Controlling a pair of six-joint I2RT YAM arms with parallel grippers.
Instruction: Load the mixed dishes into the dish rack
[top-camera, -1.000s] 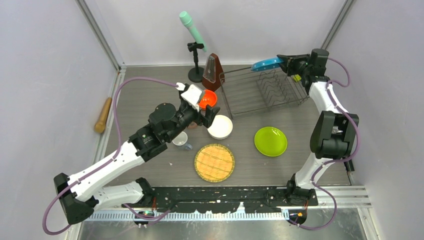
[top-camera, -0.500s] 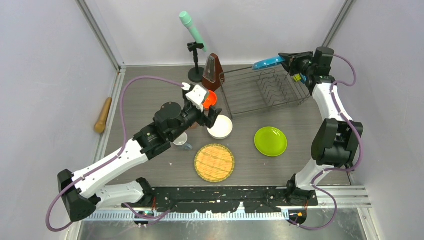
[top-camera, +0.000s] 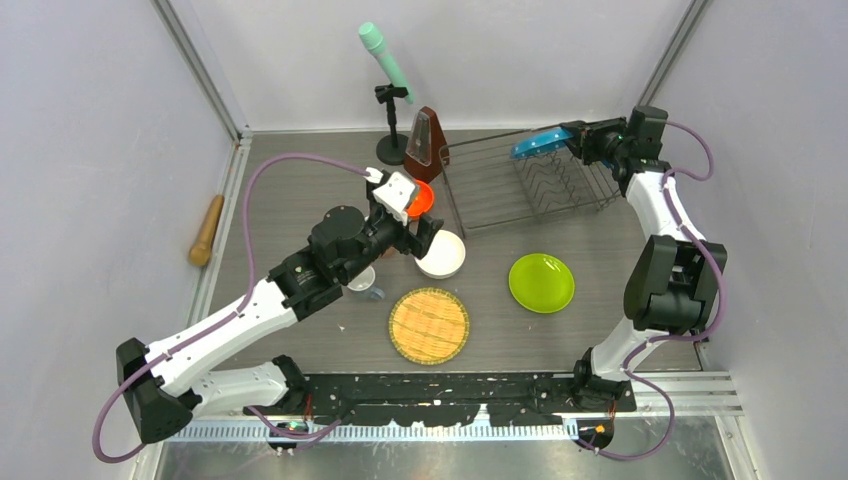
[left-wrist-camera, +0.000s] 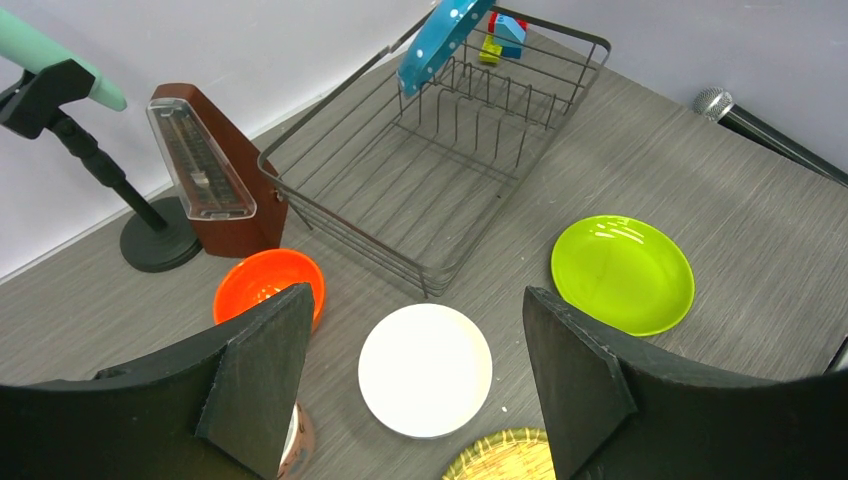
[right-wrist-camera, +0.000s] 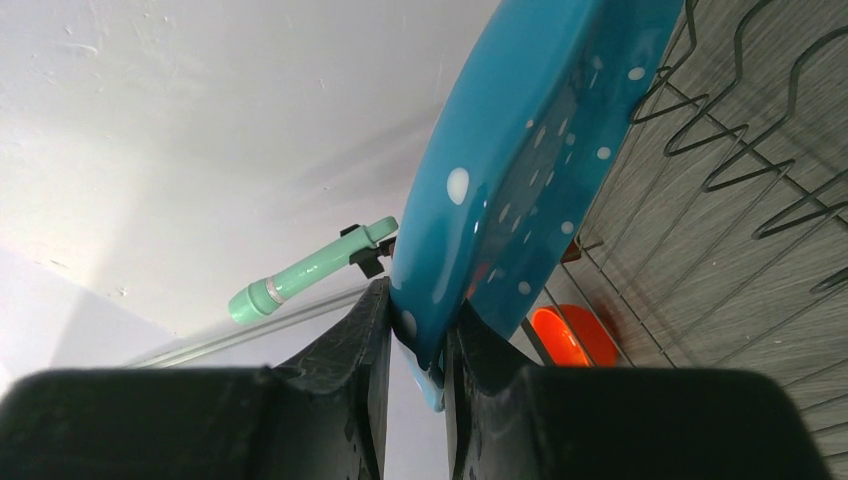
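The scalloped teal plate (top-camera: 541, 143) has been lowered and moved a little toward the near edge of the worktop over the last second. It now hangs tilted on edge over the far side of the dish rack (top-camera: 490, 185), close above the upright prongs near the far right corner. The right gripper (right-wrist-camera: 418, 330) is clamped on the plate's rim, with one finger on each face. From the overhead view I cannot tell whether the lower edge is already touching a prong. The left wrist view suggests it is just clear of them.

This looks like the final lowering into a divider slot. The plate would be the first dish loaded, since nothing else sits in the rack.

The left gripper (left-wrist-camera: 418, 372) has dipped slightly. Its jaws are spread wide and hold nothing, and it hovers above the white bowl (top-camera: 440, 254) near the middle of the worktop. The orange bowl (top-camera: 420, 197) lies just beyond it, beside the rack's left end.

The lime-green plate (top-camera: 541, 283) lies flat toward the near right, and the mug with the blue handle (top-camera: 362, 282) sits under the left arm. All four remain to be loaded.
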